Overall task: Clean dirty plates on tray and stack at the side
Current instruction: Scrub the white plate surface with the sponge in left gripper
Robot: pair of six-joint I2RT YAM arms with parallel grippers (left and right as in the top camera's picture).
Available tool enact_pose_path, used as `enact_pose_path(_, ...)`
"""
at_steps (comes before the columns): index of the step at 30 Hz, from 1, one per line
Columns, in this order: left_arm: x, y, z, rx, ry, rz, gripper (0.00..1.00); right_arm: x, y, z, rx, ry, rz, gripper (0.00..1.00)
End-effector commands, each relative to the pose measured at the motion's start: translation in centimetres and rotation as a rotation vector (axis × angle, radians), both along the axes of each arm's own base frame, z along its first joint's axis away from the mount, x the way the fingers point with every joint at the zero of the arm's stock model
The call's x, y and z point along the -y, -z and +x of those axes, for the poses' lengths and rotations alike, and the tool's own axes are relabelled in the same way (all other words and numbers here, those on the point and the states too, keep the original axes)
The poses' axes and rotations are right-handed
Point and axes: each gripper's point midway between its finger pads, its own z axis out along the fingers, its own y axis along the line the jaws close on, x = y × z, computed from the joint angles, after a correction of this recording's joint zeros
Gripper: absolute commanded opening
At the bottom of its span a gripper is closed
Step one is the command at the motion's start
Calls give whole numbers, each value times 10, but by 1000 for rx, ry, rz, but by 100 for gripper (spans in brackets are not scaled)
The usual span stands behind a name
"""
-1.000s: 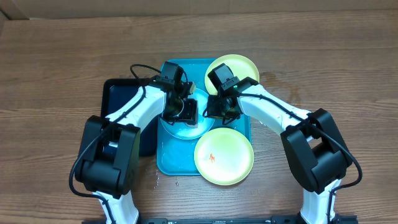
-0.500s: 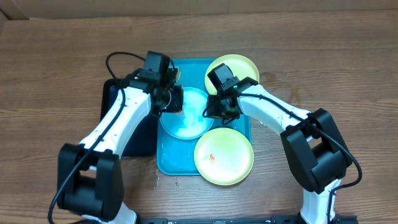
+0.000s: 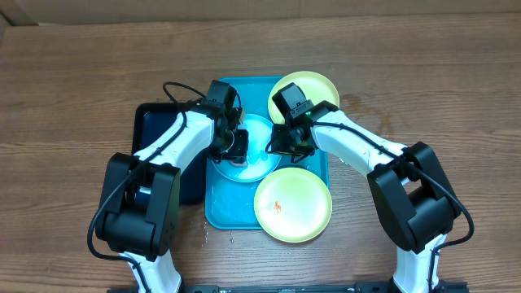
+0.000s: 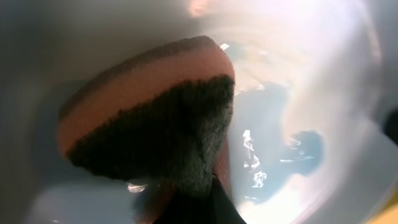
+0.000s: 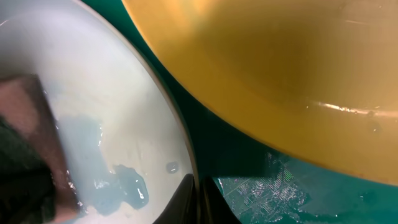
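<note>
Nearest us, the smeared green plate [image 3: 293, 207] overhangs the tray's [image 3: 218, 207] near right corner, closer to the right arm. Behind it, mid-tray, lies the blue plate [image 3: 252, 167]. The left gripper [image 3: 234, 150], clenched on the sponge [image 4: 149, 118], presses down on its wet left half, and the right gripper [image 3: 278, 149] pinches its right rim. Farthest sits the second green plate [image 3: 313, 88]. We count three plates, one sponge and two trays, the dark tray [image 3: 155, 130] lying left.
</note>
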Motion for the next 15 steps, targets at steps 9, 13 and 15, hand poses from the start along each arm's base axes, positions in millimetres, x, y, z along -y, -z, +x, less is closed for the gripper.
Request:
enact_pose_path(9, -12, -121, 14, 224, -90, -121, 4, -4, 1, -3, -3, -12, 12, 4)
enact_pose_path(13, -58, -110, -6, 149, -217, 92, 4, -4, 1, -3, -3, -12, 11, 4)
enact_pose_path(15, -84, -102, -19, 97, -276, 214, 4, -4, 1, -3, -3, -12, 11, 4)
